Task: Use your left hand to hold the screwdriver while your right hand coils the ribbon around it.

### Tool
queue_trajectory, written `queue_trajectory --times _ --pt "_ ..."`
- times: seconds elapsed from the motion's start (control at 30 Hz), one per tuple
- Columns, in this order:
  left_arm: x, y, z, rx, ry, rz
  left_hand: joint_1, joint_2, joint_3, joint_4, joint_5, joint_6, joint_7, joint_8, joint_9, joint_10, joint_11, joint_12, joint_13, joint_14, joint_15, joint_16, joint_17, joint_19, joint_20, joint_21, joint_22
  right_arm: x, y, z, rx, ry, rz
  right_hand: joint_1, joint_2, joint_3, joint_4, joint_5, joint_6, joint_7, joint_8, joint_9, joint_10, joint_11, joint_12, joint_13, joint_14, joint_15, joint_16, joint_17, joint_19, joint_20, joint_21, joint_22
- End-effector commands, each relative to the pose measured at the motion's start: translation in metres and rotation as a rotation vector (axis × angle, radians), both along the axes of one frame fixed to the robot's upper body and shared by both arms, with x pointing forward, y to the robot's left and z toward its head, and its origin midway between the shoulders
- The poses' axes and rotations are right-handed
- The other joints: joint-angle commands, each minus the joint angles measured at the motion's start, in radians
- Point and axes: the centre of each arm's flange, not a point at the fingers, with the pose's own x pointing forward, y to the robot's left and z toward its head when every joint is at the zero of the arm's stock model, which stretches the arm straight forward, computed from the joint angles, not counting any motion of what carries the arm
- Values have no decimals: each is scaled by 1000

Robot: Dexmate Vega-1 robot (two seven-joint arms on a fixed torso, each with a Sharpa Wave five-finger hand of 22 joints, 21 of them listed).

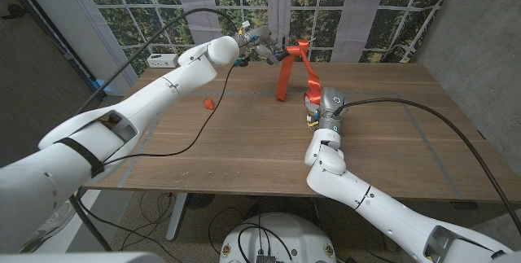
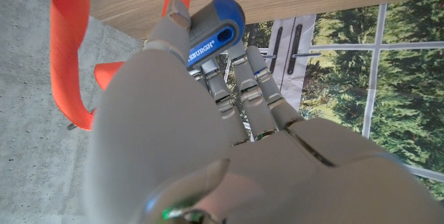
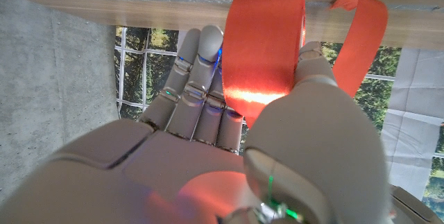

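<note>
Ribbon (image 1: 295, 72) is hanging taut-ish between the left hand (image 1: 259, 47) up high and the right hand (image 1: 319, 107) down at the table (image 1: 244, 133), blocking the lane between them. A small orange bit (image 1: 209, 103) is sitting left of the ribbon, bare wood lying around it.

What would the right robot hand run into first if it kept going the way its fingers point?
Probably the red ribbon it already holds: from the right robot hand the strip rises toward the screwdriver in the left robot hand. Depth is unclear.
</note>
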Motion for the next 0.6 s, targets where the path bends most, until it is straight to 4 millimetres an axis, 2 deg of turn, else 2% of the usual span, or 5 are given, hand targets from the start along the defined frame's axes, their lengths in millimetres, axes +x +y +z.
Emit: queue_trajectory --times 0.03,0.6 --pt "-12 2 -6 22 36 -21 101 154 12 14 8 59 -50 3 3 28 -41 -5 -1 173 -260 -6 271 8 -8 4 4 40 -15 26 -2 -55 -69 218 220 -1 -1 9 24 10 1 7 43 -36 6 269 40 -82 4 5 1 -26 3 1" --pt "-13 10 -10 41 93 -28 104 155 19 9 12 37 -44 -1 4 6 -47 -6 7 167 -260 -15 269 8 -7 2 3 79 -27 74 -9 -95 -117 220 217 -4 -2 12 26 8 -1 9 43 -38 4 271 39 -83 1 -1 1 -27 2 1"
